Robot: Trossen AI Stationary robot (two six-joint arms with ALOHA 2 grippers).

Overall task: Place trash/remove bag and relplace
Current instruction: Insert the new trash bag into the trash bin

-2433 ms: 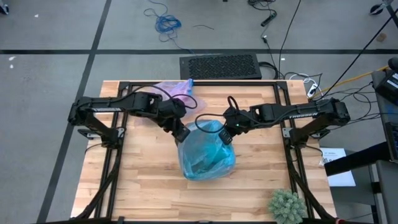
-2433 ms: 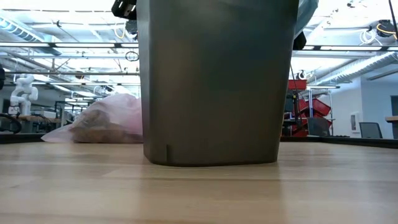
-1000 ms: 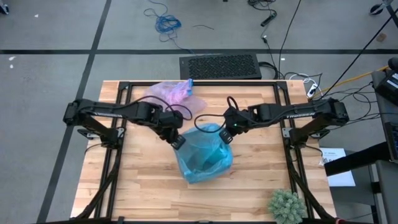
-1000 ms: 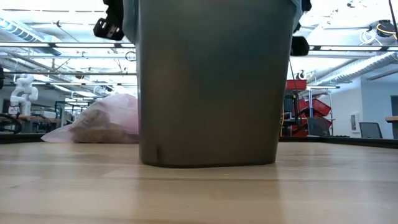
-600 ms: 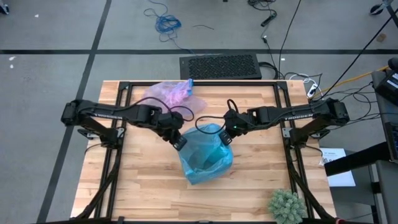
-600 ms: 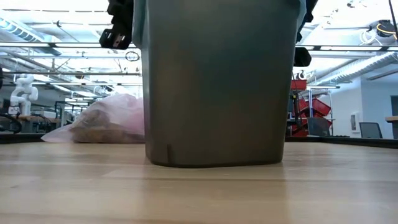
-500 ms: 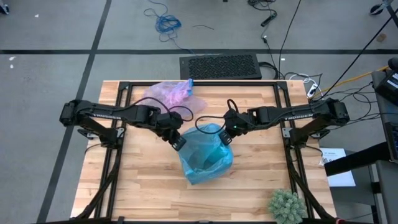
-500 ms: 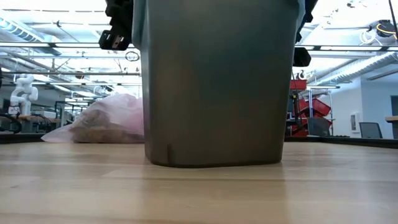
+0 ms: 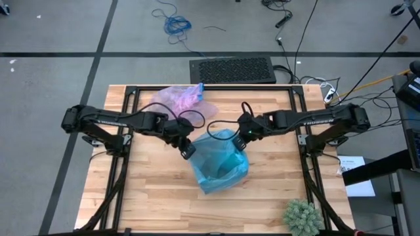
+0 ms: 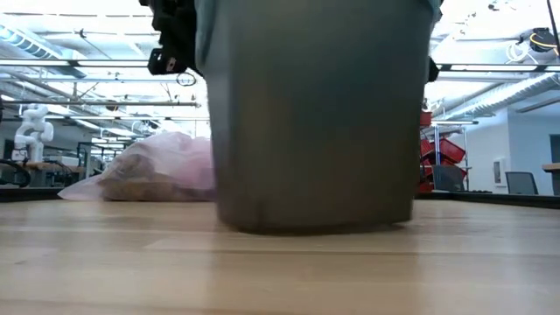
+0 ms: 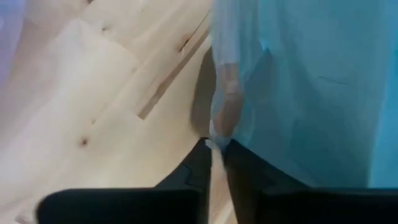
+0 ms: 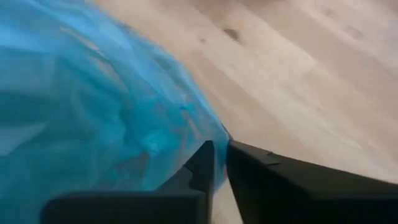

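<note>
A grey bin [image 10: 315, 114] stands at the table's middle, lined with a light blue bag [image 9: 218, 164] whose rim is folded over the bin's top. My left gripper [image 9: 188, 152] is at the bin's left rim and my right gripper [image 9: 242, 142] at its far right rim, each shut on the blue film. The lavender-pink bag [image 9: 180, 98] lies on its side near the table's far edge. Brown trash [image 10: 140, 182] shows through it. My left gripper pinches a small edge of the light blue bag [image 11: 215, 140] between its two fingertips, slanting down from the table's left. The film runs slack down the bin's outer wall. My right gripper pinches the blue bag's gathered edge [image 12: 211, 146] between its fingertips, slanting down from the right; layers cannot be told.
A green spiky plant [image 9: 302, 216] stands at the near right corner. A black mat [image 9: 233, 70] lies on the floor beyond the far edge. Black frame rails [image 9: 121, 170] run along the table's left and right sides. Bare wood lies near of the bin.
My left gripper has gone down beside the bin's left rim, drawing the blue bag's edge lower over the rim. The bin has slid a little toward the table's right and shows blurred in the low view.
</note>
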